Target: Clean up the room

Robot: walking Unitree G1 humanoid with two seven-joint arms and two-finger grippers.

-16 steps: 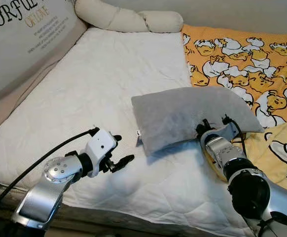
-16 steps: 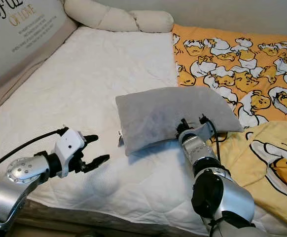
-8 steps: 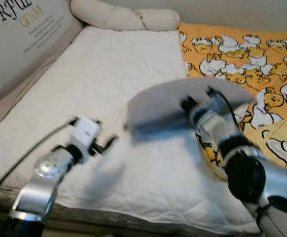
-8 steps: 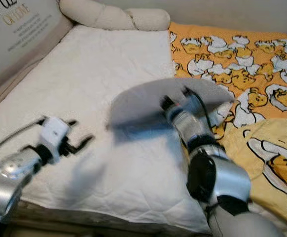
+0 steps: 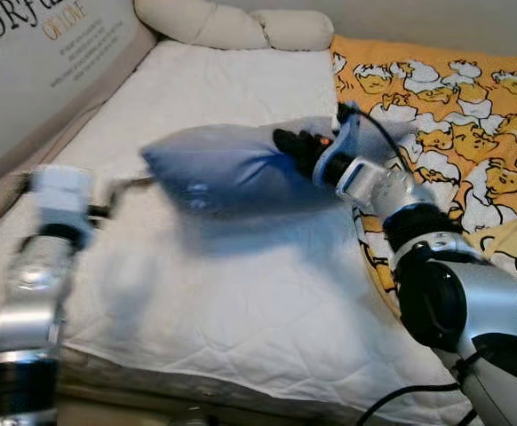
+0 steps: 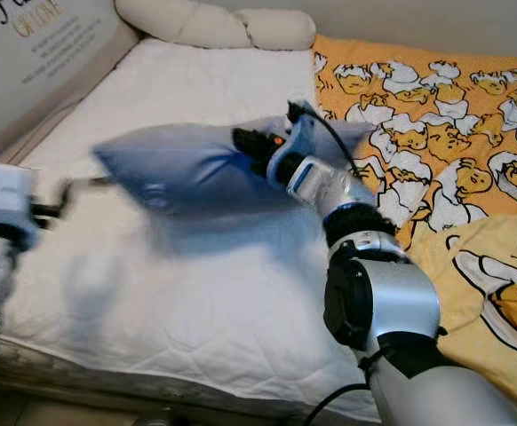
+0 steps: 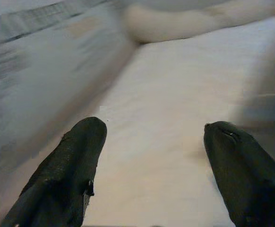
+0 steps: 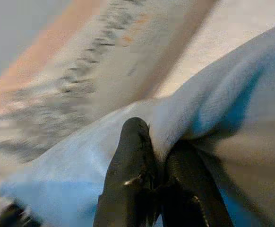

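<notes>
My right pincer [image 5: 294,142] clamped the grey pillow [image 5: 223,164] mid-frame, its length stretching toward my wide-open left pincer [image 7: 151,156]

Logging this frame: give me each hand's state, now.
Left hand: open, empty, over the white mattress.
Right hand: closed on the grey pillow, held above the mattress.

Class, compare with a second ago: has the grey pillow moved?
Yes. The grey pillow, pinched by the right gripper, has swung off the duck blanket toward the robot's left, over the white mattress.
</notes>
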